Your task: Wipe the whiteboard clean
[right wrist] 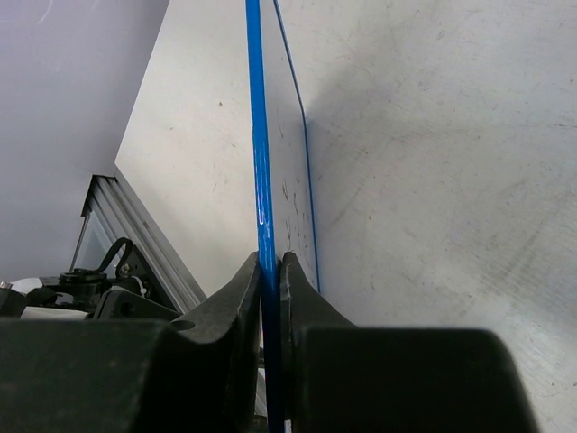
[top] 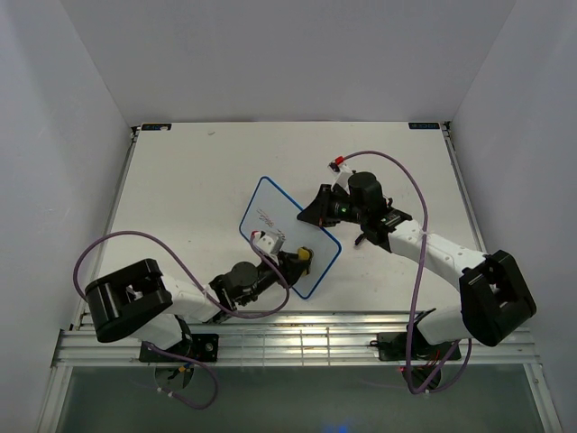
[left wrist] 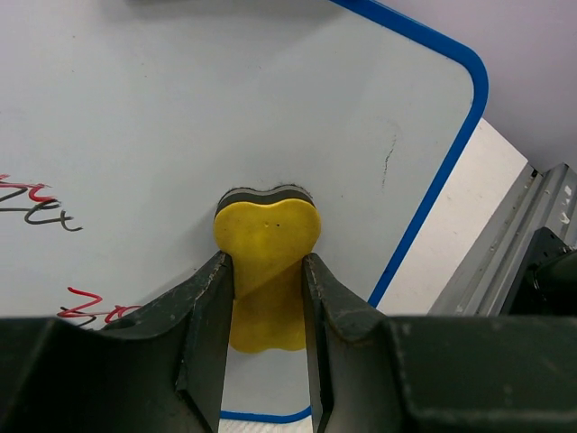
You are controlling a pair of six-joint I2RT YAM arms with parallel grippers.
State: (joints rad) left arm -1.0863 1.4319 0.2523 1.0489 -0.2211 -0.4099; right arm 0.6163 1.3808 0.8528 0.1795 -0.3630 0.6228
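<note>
The whiteboard (top: pixel 275 209), white with a thin blue frame, lies tilted on the table's middle. Red and dark scribbles (left wrist: pixel 41 206) remain near its left part in the left wrist view. My left gripper (top: pixel 302 259) is shut on the yellow peanut-shaped eraser (left wrist: pixel 266 236), whose dark pad presses on the board (left wrist: pixel 270 108) near its lower right corner. My right gripper (top: pixel 326 209) is shut on the board's blue edge (right wrist: pixel 261 180), which runs edge-on up the right wrist view.
The white table (top: pixel 189 171) is walled on three sides. A metal rail (top: pixel 297 338) runs along the near edge, also seen in the left wrist view (left wrist: pixel 532 234). Purple cables (top: pixel 117 244) loop beside both arms.
</note>
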